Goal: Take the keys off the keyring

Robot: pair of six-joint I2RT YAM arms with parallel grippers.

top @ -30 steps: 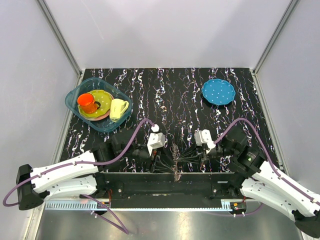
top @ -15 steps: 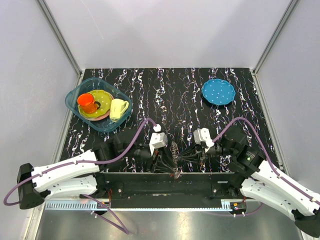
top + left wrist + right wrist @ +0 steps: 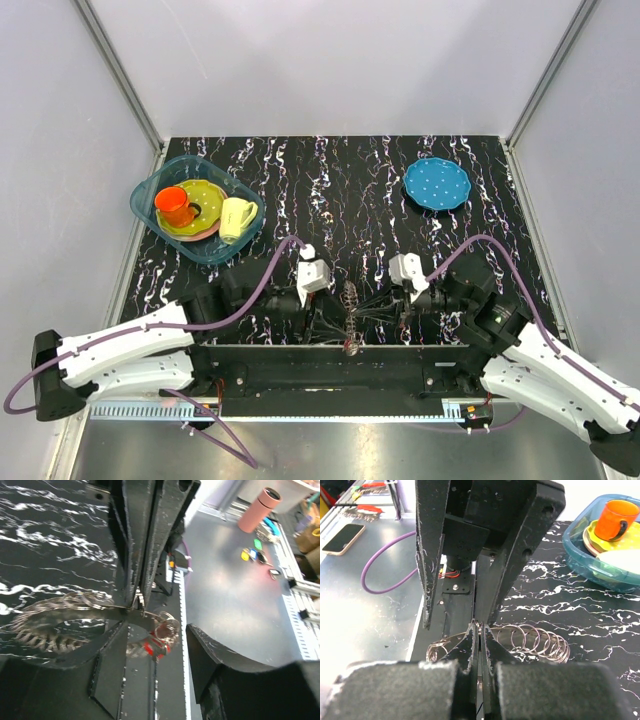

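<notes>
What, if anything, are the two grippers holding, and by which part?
The right gripper pinches the keyring by its thin metal band. The left gripper is open around it, gripping nothing.

Red key (image 3: pixel 151 649) blurred, partly hidden

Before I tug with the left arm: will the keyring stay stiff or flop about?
Probably floppy in part: the keyring carries thin wire loops that would likely swing or snag. Likely light, since the right gripper holds it by one narrow pinch. Smooth metal could pivot or slip there, and the red key, on its own small ring, may swing.
</notes>
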